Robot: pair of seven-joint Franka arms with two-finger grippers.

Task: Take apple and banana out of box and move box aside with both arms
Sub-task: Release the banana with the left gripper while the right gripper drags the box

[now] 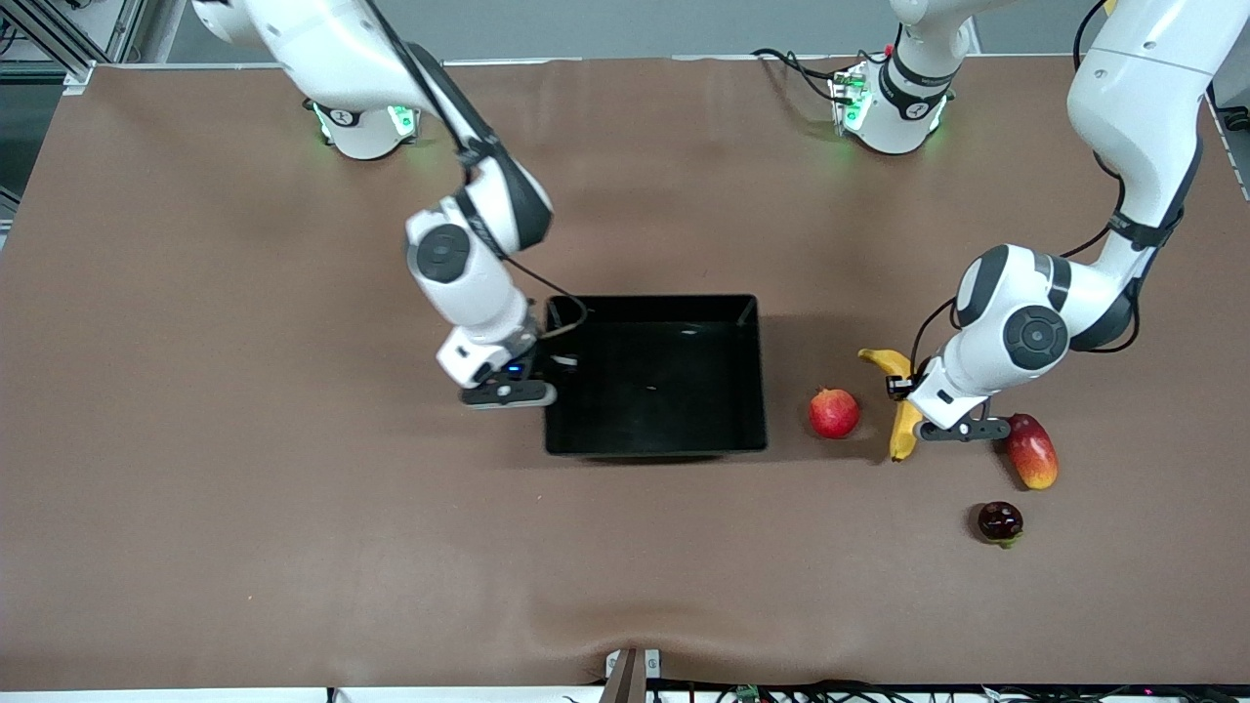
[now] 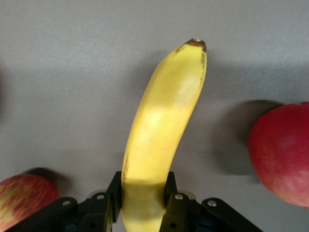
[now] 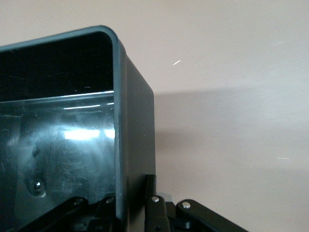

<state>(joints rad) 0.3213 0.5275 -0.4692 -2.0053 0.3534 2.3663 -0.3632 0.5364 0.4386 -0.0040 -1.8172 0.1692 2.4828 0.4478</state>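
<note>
Grippers on both arms are engaged with task items at the brown table (image 1: 244, 439).

Right gripper (image 1: 508, 392): positioned at the wall of the black box (image 1: 654, 376) that faces the right arm's end of the table. In the right wrist view, the fingers (image 3: 153, 212) are clamped on that wall (image 3: 135, 145), one finger inside the box and one outside. The box is held up over the middle of the table and holds no fruit.

Left gripper (image 1: 962, 430): positioned low over the banana (image 1: 903, 410), toward the left arm's end of the table. In the left wrist view, the fingers (image 2: 169, 193) are closed on the banana (image 2: 164, 130) near one end; the remaining length extends away from the gripper to a dark tip. The front view shows the banana partly covered by the left arm's wrist, with its curved stem end and its lower end visible. Whether the banana is clear of the table surface cannot be determined.

Apple (image 1: 834, 413): rests on the table between the box and the banana, apart from both. It also appears at the edge of the left wrist view (image 2: 282, 152).

Mango (image 1: 1032, 451): lies just beside the left gripper, toward the left arm's end of the table.

Mangosteen (image 1: 1000, 521): lies nearer to the front camera than the mango, near the table's front edge region at the left arm's end.
</note>
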